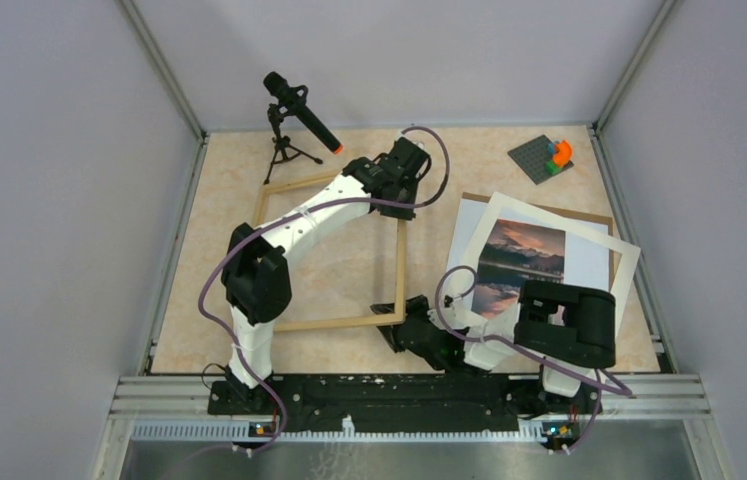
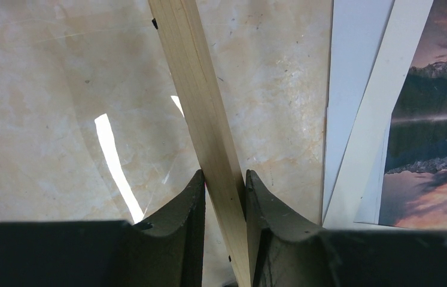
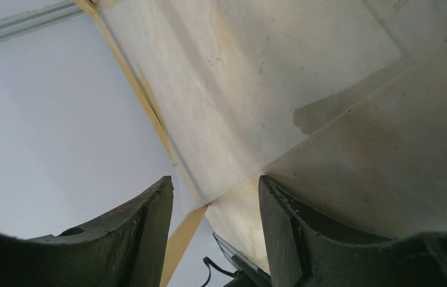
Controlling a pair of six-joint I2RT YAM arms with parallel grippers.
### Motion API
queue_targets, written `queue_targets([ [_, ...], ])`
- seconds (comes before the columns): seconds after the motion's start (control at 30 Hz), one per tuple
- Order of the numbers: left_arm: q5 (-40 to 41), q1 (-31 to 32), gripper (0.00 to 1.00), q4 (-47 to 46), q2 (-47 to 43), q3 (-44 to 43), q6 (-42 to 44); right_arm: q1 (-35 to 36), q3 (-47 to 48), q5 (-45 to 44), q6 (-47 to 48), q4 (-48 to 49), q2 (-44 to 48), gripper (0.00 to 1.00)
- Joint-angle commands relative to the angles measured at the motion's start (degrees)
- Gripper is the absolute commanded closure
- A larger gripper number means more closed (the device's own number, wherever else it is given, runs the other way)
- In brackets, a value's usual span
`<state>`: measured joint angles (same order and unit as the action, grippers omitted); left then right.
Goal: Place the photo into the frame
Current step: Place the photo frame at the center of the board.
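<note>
Left arm stretched from base across table (image 1: 224, 180) to far right corner of frame (image 1: 334, 322). Left gripper (image 2: 224, 176) pointed down, wooden side strip pinched tight between fingers (image 2: 194, 203). Right arm folded low along near edge, forearm laid leftward. Right gripper (image 3: 215, 185) set at frame's near right corner, jaws spread, strip seen in gap; contact cannot be told. Photo (image 1: 519, 265) lain flat right of frame, apart from it, overlaid by white mat (image 1: 539, 212), picture shown through window.
</note>
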<state>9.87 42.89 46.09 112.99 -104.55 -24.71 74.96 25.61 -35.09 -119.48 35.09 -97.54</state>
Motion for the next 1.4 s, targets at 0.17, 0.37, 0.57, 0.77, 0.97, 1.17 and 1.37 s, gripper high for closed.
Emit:
queue_targets([
  [0.17, -1.2, -0.3, 1.00, -5.7, -5.2, 0.8, 2.0, 0.5, -3.1, -9.0, -0.8, 3.2, -6.1, 0.51],
  [0.37, -1.9, -0.3, 1.00, -6.4, -5.2, 1.3, 2.0, 0.5, -2.5, -16.3, 3.1, 0.3, -2.5, 0.54],
  [0.57, -2.0, -0.3, 1.00, -6.3, -5.4, 1.4, 1.8, -0.2, -3.2, -20.4, 7.4, 10.3, -5.4, 0.61],
  [0.77, -1.8, -0.3, 1.00, -6.5, -5.6, 1.8, 1.8, -2.8, -4.7, -20.6, 15.2, 22.6, -7.2, 0.68],
  [0.97, -1.2, -0.3, 1.00, -7.1, -5.9, 2.2, 1.3, -5.5, -6.7, -18.4, 23.1, 37.7, -10.7, 0.87],
  [1.17, 1.8, -0.5, 1.00, -8.1, -7.4, 3.6, 0.1, -8.1, -12.9, -15.2, 32.3, 52.8, -12.1, 1.00],
  [1.37, 4.1, -0.6, 1.00, -12.3, -9.5, 8.9, -3.0, -9.9, -20.9, -10.7, 41.5, 54.3, -2.8, 1.00],
])
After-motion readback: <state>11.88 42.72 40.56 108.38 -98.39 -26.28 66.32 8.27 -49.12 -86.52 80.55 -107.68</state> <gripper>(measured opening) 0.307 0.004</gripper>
